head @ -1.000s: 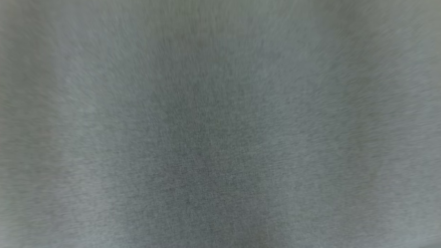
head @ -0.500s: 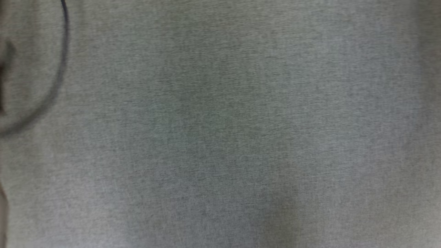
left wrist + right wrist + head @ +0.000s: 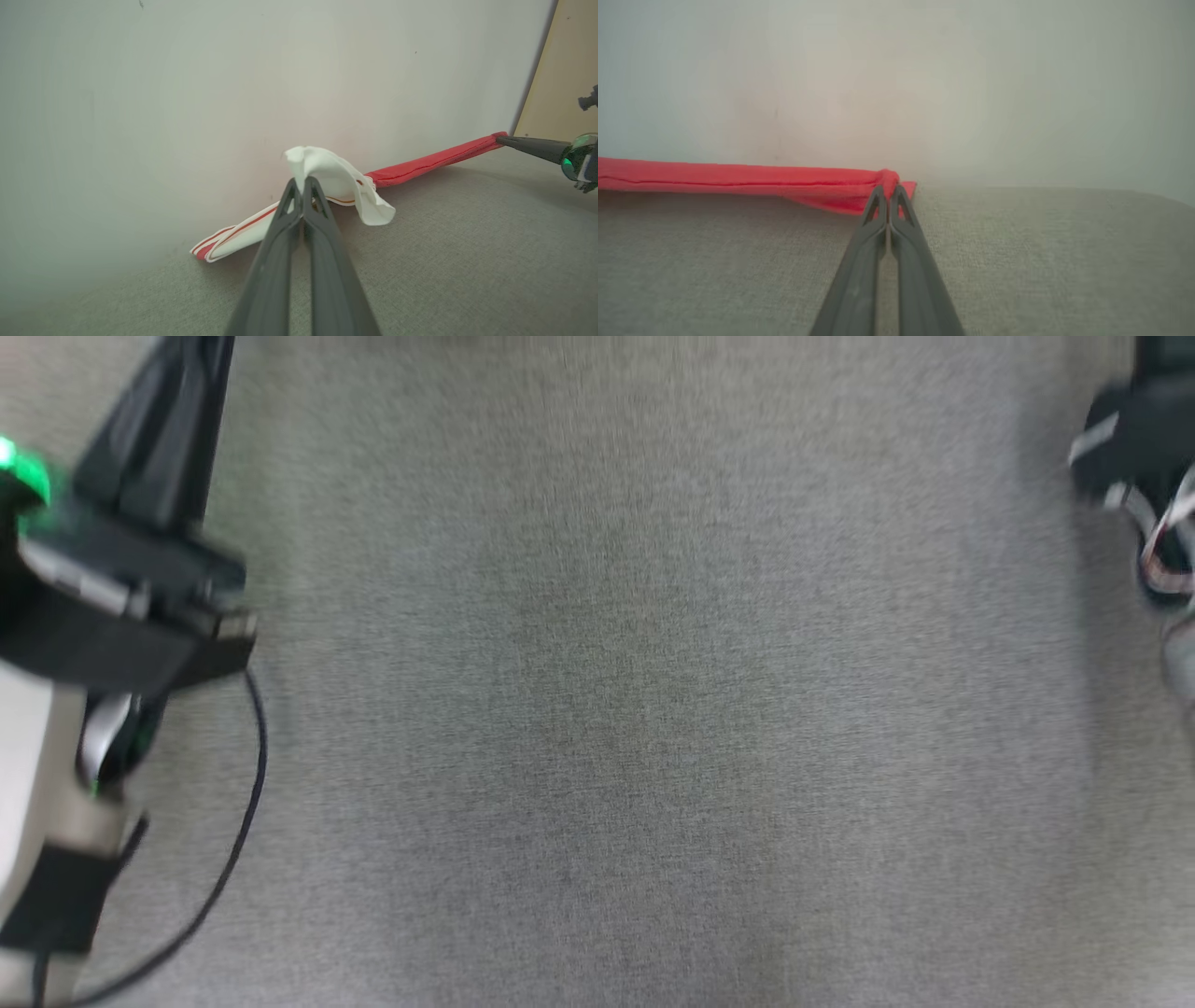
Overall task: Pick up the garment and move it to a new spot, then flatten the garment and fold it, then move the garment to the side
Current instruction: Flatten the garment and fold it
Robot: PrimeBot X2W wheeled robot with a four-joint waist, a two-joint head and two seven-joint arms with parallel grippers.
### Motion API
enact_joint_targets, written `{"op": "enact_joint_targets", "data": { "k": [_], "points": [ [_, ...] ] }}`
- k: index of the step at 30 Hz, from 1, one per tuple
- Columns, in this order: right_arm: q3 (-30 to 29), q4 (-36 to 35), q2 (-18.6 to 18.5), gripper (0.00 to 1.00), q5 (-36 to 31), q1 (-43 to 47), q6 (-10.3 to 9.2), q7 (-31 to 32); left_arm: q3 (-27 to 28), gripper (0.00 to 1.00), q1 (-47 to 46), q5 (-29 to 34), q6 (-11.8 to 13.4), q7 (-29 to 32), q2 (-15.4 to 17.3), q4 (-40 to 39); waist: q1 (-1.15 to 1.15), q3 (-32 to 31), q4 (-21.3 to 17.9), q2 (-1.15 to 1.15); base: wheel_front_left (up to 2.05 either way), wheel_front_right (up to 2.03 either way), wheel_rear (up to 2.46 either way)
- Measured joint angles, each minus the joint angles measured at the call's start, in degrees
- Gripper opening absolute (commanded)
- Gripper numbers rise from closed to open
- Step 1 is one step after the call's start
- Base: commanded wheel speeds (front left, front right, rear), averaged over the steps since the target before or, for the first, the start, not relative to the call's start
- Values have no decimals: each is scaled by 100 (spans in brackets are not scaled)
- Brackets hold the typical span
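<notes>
Both the left arm (image 3: 107, 607) and the right arm (image 3: 1144, 439) have come into my head view since a moment ago. Left gripper (image 3: 301, 179) is clamped on the white end of the garment (image 3: 338, 179), which is stretched along the foot of the wall (image 3: 187, 93); right gripper (image 3: 888, 187) pinches its red corner.

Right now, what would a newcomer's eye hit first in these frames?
The red and white garment, stretched low along the pale wall where it meets the grey surface. The left gripper is shut on its white end and the right gripper on its red end. In the head view a green light glows at far left.
</notes>
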Motion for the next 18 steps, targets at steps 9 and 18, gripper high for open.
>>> {"op": "enact_joint_targets", "data": {
  "k": [9, 18],
  "points": [
    [-159, -282, 63, 0, 168, 1354, 1, 0, 199, 0, 1836, -379, 293, 208, 331, -829, -1, -854, -25, -1, 0, 0, 0],
    [-453, -688, 127, 0, 42, 2463, 1, 0, 148, 0, 3450, -465, 762, 409, 380, -1406, -1, -1557, -115, -1, 0, 0, 0]
  ]
}}
